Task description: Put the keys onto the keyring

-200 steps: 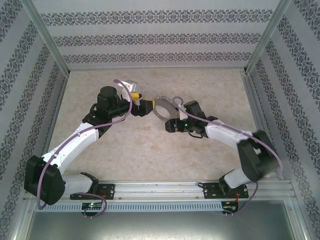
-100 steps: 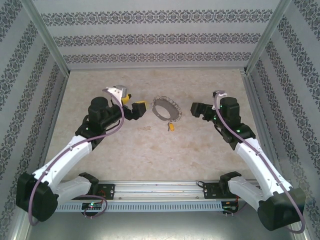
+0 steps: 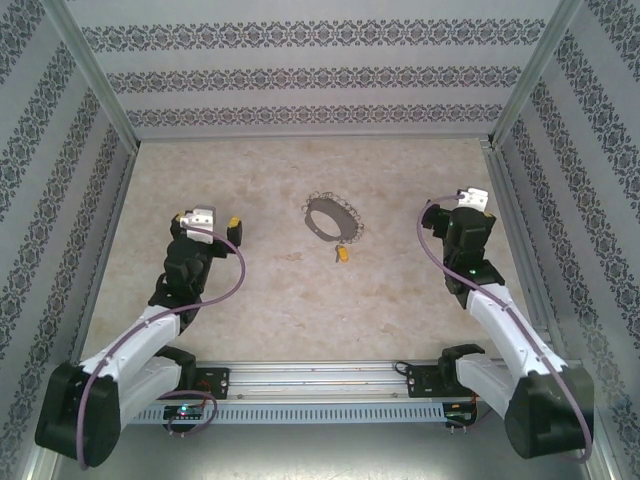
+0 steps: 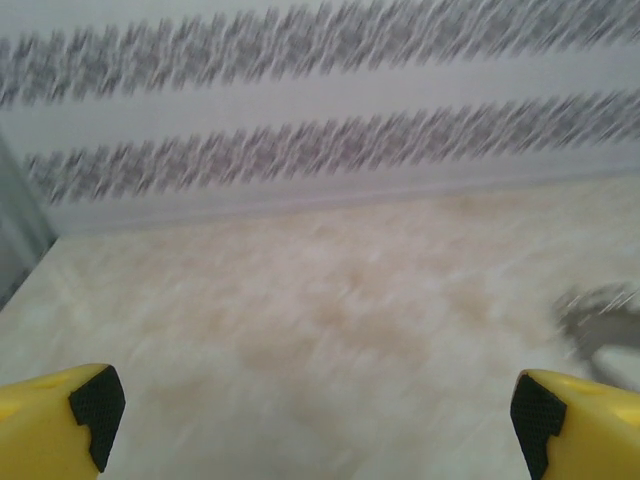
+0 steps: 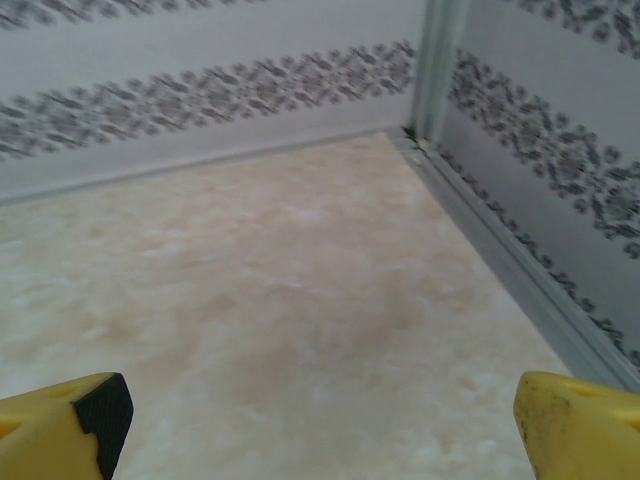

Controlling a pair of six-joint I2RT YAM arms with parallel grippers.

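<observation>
Top external view: the keyring (image 3: pixel 331 218) lies at mid-frame, with the small key (image 3: pixel 343 254) just below it; whether they are joined, I cannot tell. The left gripper (image 3: pixel 212 221) and right gripper (image 3: pixel 470 198) stand well apart from both, fingers wide open and empty. I think the flat key can slide on the table when pinched.

Laboratory robot test cell: patterned wall panels (image 3: pixel 320 75) are enclosing the table (image 3: pixel 300 300) on three sides; aluminium posts (image 3: pixel 95 80) are rising at the table's far corners; a metal mounting rail (image 3: pixel 320 378) is running along the table's near edge, carrying two cabled robot arms (image 3: pixel 505 325).
</observation>
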